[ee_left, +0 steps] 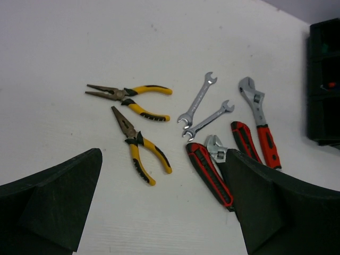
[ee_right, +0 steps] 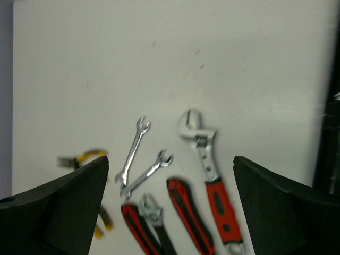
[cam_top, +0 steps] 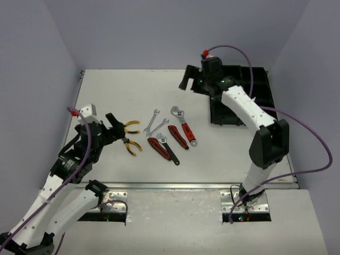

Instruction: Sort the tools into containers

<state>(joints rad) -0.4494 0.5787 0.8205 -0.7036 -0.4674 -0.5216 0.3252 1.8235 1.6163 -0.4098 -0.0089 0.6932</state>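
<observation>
— How do our fingers stand?
— Both pairs are wide apart, holding nothing. Our right gripper (cam_top: 191, 81) hangs just off the tray's (cam_top: 265, 85) left edge; our left gripper (cam_top: 118, 127) is well left of it.
— The tools (cam_top: 186, 129)?
— Left of the tray too: yellow pliers (cam_top: 133, 146) just beside our left fingers (ee_left: 48, 207), wrenches (cam_top: 154, 118) between both grippers.

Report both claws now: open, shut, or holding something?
Left claw: open, holding nothing.
Right claw: open, holding nothing.

free: far-left table (cam_top: 117, 90) bare | obstacles: pliers (ee_left: 133, 141), wrenches (ee_left: 197, 101) crowded mid-table, narrow gaps
</observation>
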